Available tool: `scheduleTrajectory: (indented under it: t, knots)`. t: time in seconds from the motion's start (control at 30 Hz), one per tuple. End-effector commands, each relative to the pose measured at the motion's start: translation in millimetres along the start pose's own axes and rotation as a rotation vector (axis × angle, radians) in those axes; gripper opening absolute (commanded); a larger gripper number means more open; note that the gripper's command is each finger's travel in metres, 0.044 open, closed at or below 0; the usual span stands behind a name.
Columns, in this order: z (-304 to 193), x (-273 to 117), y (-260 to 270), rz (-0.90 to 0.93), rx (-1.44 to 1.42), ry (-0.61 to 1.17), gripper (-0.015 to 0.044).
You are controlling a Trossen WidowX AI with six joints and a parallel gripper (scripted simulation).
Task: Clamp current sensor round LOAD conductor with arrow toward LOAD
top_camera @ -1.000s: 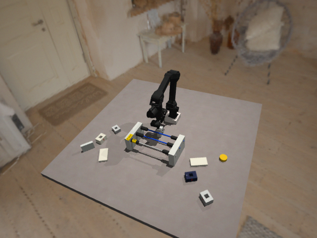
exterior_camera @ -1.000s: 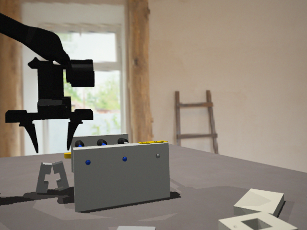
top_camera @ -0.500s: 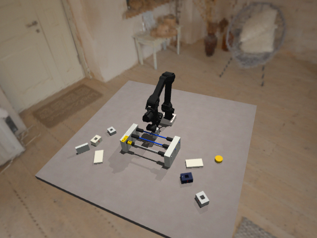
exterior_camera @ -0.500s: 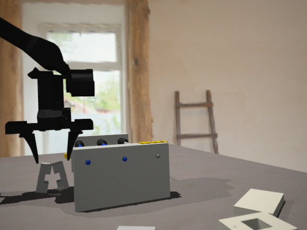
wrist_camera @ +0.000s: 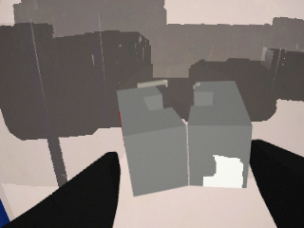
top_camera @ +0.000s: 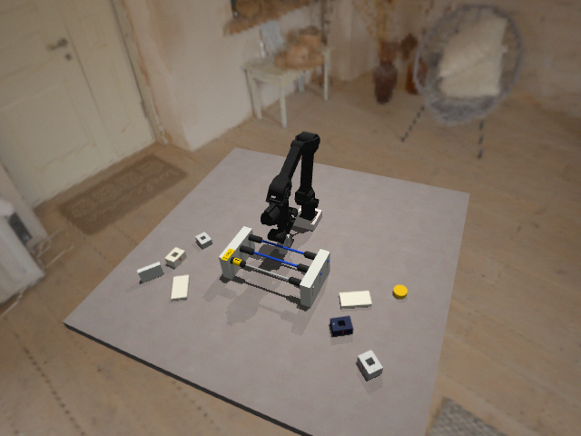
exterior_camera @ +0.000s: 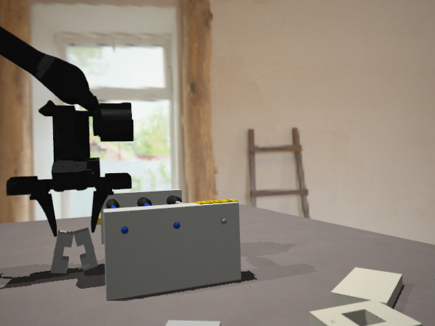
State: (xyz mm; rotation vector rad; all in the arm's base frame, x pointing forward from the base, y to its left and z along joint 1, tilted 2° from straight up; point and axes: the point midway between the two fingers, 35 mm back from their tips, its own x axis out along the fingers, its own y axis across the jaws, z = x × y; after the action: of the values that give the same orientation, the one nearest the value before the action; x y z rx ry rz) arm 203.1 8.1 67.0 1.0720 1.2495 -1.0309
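Observation:
The grey split-core sensor (top_camera: 287, 241) (exterior_camera: 61, 250) (wrist_camera: 154, 161) stands on the table, its two halves meeting at the top and spread apart below. A red mark shows on one side; no arrow is readable. My gripper (exterior_camera: 74, 233) (wrist_camera: 184, 155) is open, pointing down, with its fingertips at about the height of the sensor's top, one on each side. A gap shows beside only the left finger in the wrist view. The silver conductor (top_camera: 267, 272) runs along the rack's far side from the sensor, beside the yellow label (top_camera: 228, 254) (exterior_camera: 216, 202). The label's text is too small to read.
Two blue conductors (top_camera: 280, 246) (top_camera: 277, 260) lie between the sensor and the silver one. The rack's end blocks (top_camera: 314, 277) (exterior_camera: 172, 252) stand close to the sensor. Several white blocks, a dark blue block (top_camera: 341, 326) and a yellow disc (top_camera: 399, 291) lie farther out.

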Motion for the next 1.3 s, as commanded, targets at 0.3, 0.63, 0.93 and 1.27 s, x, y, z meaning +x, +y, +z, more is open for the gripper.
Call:
scheduleTrajectory:
  t: [0.3, 0.63, 0.93, 1.27]
  knots:
    - [0.1, -2.8, 0.9, 0.001, 0.000, 0.000, 0.0147]
    - [0.8, -43.0, 6.2, 0.000, -0.001, -0.001, 0.0000]
    - [0.9, -83.0, 7.4, -0.001, -0.003, -0.002, 0.0000]
    - [0.4, -111.9, 7.9, 0.003, -0.002, -0.003, 0.0000]
